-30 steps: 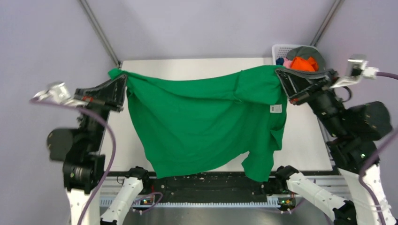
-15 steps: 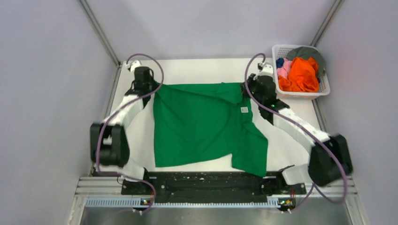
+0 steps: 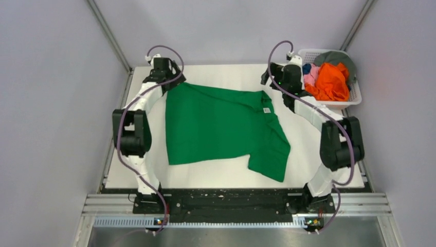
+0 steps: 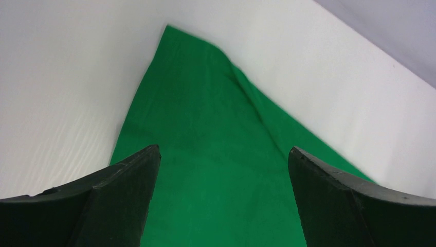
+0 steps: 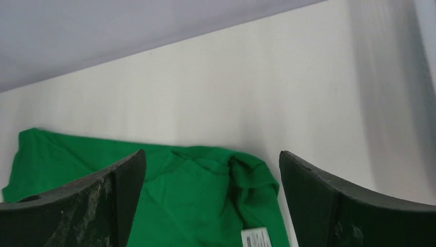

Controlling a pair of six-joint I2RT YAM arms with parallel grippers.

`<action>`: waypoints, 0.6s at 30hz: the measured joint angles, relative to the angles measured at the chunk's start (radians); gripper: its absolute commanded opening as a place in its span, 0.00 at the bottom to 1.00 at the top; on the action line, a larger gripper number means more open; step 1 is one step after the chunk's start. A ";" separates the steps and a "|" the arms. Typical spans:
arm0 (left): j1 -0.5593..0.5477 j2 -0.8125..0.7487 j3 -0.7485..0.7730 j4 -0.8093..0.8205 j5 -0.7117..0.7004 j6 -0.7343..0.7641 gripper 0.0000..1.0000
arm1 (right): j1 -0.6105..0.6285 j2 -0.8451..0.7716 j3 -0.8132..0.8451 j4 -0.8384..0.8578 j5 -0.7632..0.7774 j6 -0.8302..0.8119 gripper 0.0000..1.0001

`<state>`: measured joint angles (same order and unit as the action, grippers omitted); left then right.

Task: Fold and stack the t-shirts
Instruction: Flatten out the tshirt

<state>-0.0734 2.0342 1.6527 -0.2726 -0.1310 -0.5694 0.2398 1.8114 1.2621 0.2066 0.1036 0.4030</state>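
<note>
A bright green t-shirt lies spread on the white table, its small white tag near the far right corner and one sleeve trailing toward the near right. My left gripper hovers open over the shirt's far left corner, nothing between its fingers. My right gripper stands open above the rumpled far right corner, beside the tag. In both wrist views the green cloth lies loose below the wide jaws.
A white lattice basket at the far right corner holds an orange shirt, a pink one, a blue one and a grey one. Grey walls close in on both sides.
Both grippers have opened and let go of the green shirt. It was held up stretched between them a second ago and now lies on the table. Both arms reached back and low.
</note>
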 measured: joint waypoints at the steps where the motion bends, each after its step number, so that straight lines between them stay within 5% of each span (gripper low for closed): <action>1: -0.002 -0.065 -0.051 -0.017 0.007 -0.003 0.99 | 0.000 -0.065 -0.039 -0.017 0.008 0.003 0.99; 10: -0.166 -0.967 -0.663 -0.185 -0.052 -0.119 0.99 | 0.000 -0.779 -0.471 -0.228 -0.015 0.134 0.99; 18: -0.178 -1.259 -1.057 -0.430 -0.085 -0.313 0.97 | 0.000 -0.878 -0.618 -0.502 -0.009 0.238 0.99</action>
<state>-0.2512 0.7753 0.5957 -0.7021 -0.2165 -0.8822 0.2398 0.9337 0.6445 -0.2955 0.0944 0.6407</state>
